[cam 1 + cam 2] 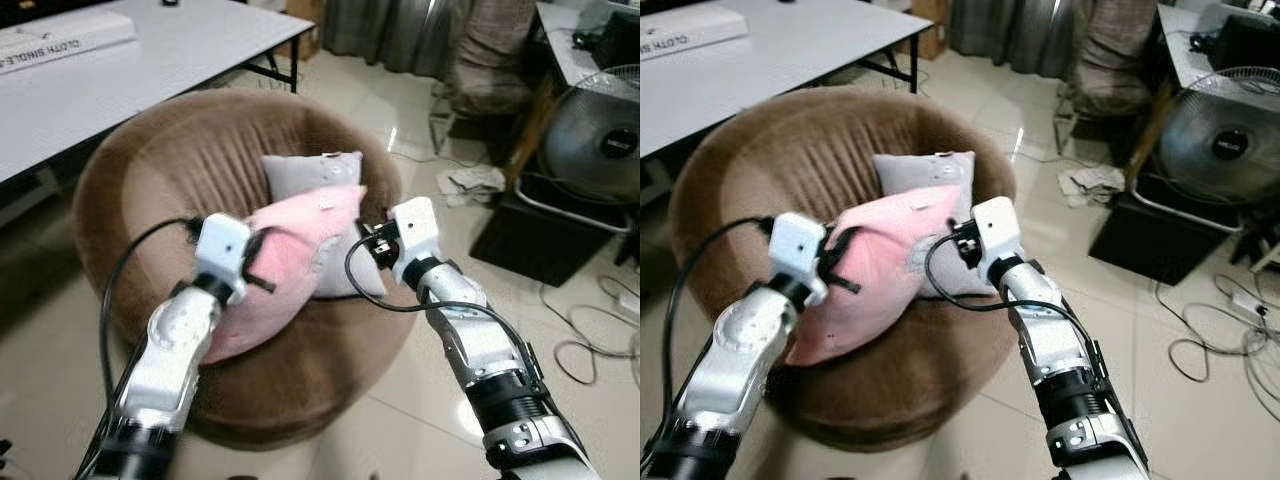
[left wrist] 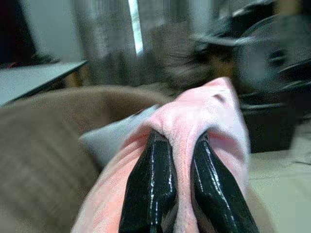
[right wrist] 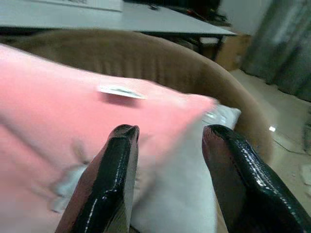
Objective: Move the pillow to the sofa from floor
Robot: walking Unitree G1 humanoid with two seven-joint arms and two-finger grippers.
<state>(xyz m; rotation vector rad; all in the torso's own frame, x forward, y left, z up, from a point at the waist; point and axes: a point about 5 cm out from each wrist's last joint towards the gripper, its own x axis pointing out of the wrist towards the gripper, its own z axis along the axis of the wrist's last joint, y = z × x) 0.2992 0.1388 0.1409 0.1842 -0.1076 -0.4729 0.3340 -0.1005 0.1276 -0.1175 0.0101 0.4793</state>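
Pink plush pillow (image 1: 290,255) mid-frame, over round brown sofa (image 1: 180,160) seat. Left pincer (image 2: 182,189) clamped on pink fold; right pincer (image 3: 170,165) parted beside pillow. Risk: one-sided pinch slips, pillow topples off front rim, or crowds grey cushion (image 1: 305,175).

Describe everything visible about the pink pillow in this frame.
The pink pillow looks soft and plush, with a small white tag near its upper edge. It lies tilted over the round brown sofa, leaning against a grey pillow. The left gripper pinches a fold; the open right gripper sits at its other end.
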